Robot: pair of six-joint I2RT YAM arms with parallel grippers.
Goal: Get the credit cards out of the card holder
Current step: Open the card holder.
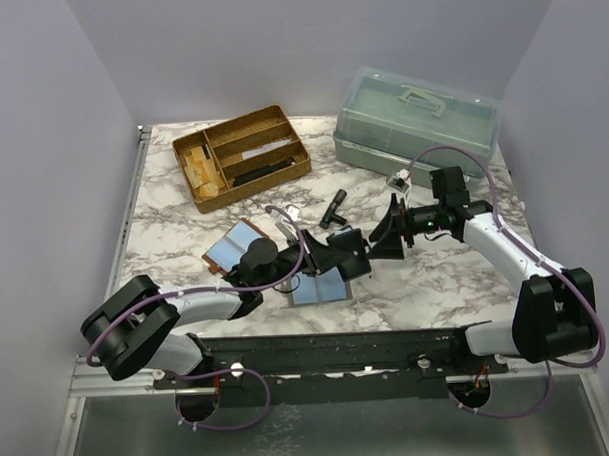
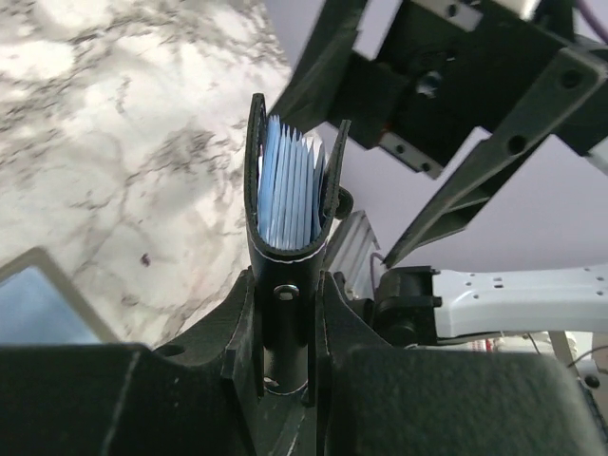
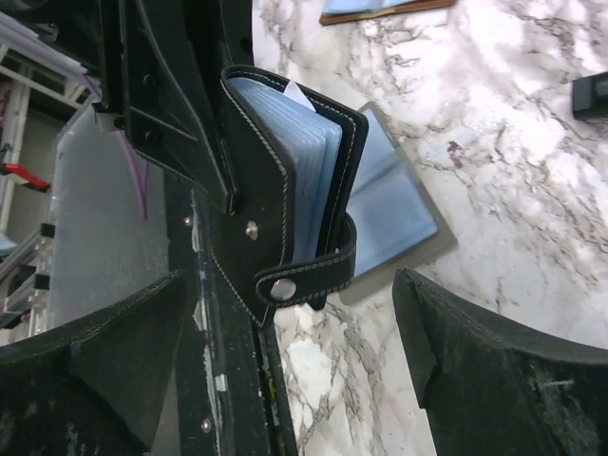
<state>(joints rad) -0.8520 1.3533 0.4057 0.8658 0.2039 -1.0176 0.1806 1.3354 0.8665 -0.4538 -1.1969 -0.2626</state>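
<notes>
1. Marbled desk (image 1: 446,273), near centre: the left tool (image 2: 285,304) clamps a black card holder (image 3: 255,190).
2. Light-blue credit cards (image 2: 290,190) sit inside the holder, edges showing.
3. Right tool (image 1: 390,235) gapes wide at the holder's 3 o'clock, apart from it.

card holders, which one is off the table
The black stitched one clamped in the left end effector; the brown-edged one and the grey-edged one lie flat and open.

I see a grey-veined white marble desk (image 1: 165,243) boxed in by plain pale lavender walls (image 1: 42,147), evenly lit.
</notes>
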